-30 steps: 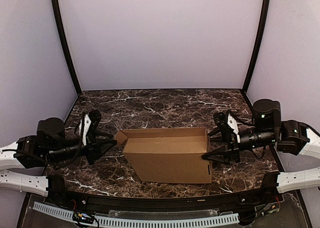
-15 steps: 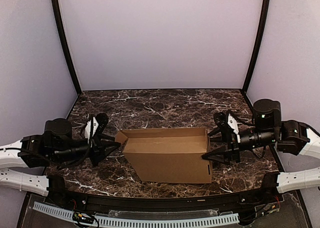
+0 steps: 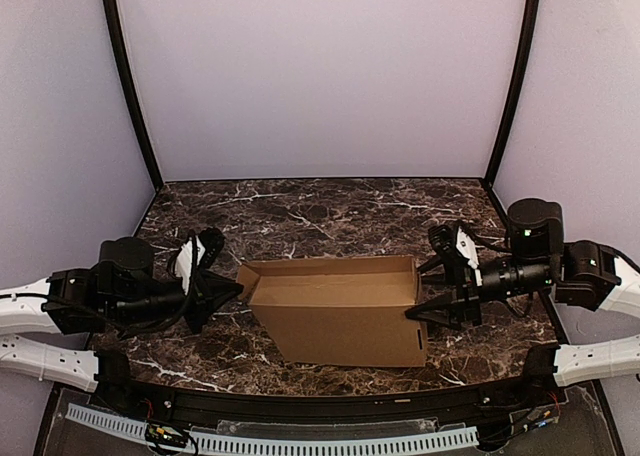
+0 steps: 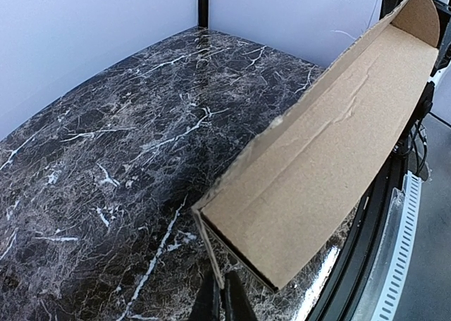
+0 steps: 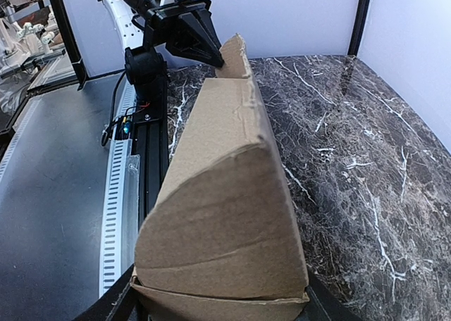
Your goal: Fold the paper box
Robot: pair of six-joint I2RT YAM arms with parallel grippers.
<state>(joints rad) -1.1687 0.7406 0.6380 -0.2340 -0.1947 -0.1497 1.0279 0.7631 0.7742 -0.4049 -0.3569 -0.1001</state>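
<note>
The paper box is a plain brown carton with its top open, held crosswise in the air near the table's front edge. My left gripper is at its left end. In the left wrist view the gripper is shut on the thin edge of the box's left end flap. My right gripper is open wide, with its jaws on either side of the box's right end. In the right wrist view the rounded end flap fills the space between the right gripper's fingers.
The dark marble table lies between lilac walls with black corner posts. A black rail and a white slotted strip run along the near edge, below the box.
My left arm has moved right to the box, and its gripper has closed on the left end flap. The box has shifted slightly right. The right arm has not moved.
</note>
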